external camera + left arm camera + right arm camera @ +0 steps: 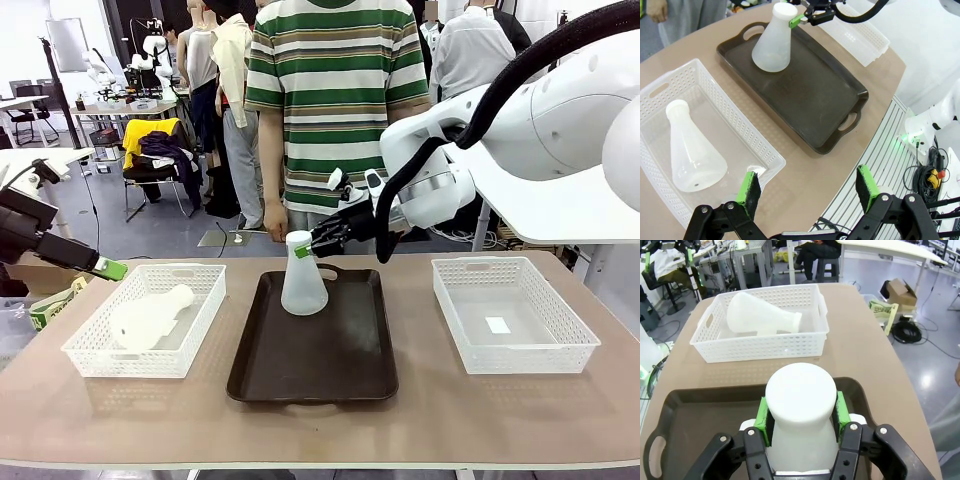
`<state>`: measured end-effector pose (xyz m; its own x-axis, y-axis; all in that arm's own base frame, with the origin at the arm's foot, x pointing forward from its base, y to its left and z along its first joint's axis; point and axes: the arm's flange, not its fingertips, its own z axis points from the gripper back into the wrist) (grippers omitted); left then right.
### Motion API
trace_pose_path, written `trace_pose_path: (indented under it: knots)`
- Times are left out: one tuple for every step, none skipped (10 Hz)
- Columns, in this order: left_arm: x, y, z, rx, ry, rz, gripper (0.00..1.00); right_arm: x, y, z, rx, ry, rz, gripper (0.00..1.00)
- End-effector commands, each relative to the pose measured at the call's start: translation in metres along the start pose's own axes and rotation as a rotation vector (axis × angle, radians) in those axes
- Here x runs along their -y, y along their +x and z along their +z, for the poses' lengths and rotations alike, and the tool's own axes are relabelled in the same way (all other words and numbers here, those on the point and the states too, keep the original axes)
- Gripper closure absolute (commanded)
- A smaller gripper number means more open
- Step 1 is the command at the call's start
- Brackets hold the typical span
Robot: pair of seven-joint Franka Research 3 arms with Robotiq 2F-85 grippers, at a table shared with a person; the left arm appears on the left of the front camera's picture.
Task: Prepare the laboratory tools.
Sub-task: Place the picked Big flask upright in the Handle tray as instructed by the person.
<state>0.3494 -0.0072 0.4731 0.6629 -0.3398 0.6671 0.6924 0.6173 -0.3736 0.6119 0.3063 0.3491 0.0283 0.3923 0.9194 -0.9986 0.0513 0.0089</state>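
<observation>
Flask 1 (303,280): frosted-white conical flask, upright. Its neck sits directly between the fingers of the right gripper (303,249). In the right wrist view a green pad (762,415) presses on each side of the neck, just below the rim, so the right gripper is clamped on this flask. The wide base hangs straight below the fingertips and looks to rest on the dark brown tray (310,370), at the tray's far end. Whether the base truly touches the tray cannot be told for certain.

Flask 2 (150,318): lies on its side in the white mesh basket (130,362). It is well off from the right gripper, past the tray's far edge as that wrist view shows it.

Left gripper (808,190): jaws spread wide, nothing between the pads. It hangs off the table (450,420) edge, with flask 2 and its basket ahead of and below the fingertips and the tray farther out.

A second white mesh basket (520,355) stands on the far side of the tray from the first, under the right arm. A person in a green striped shirt (335,100) stands behind the right gripper, across the table.
</observation>
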Motion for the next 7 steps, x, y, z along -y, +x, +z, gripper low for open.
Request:
trace_pose_path:
  knots:
    - [-0.002, -0.001, 0.0, 0.019, -0.018, -0.015, 0.0, -0.003, -0.006, 0.0, 0.013, -0.005, -0.021, 0.25]
    - [-0.002, -0.001, 0.0, 0.019, -0.018, -0.015, 0.0, -0.007, -0.002, 0.003, -0.005, -0.015, 0.008, 0.06]
    - [-0.002, -0.001, 0.0, 0.019, -0.018, -0.015, 0.0, -0.008, -0.002, 0.005, -0.029, -0.025, 0.011, 0.0]
    - [-0.002, -0.001, 0.0, 0.019, -0.018, -0.015, 0.0, -0.009, -0.006, 0.009, -0.042, -0.03, 0.012, 0.0]
    - [-0.002, -0.001, 0.0, 0.019, -0.018, -0.015, 0.0, -0.01, -0.011, 0.013, -0.037, -0.037, 0.003, 0.0]
    - [-0.002, -0.001, 0.0, 0.019, -0.018, -0.015, 0.0, -0.012, -0.015, 0.018, -0.035, -0.041, -0.004, 0.0]
    - [-0.002, -0.001, 0.0, 0.019, -0.018, -0.015, 0.0, -0.013, -0.018, 0.023, -0.037, -0.05, -0.011, 0.0]
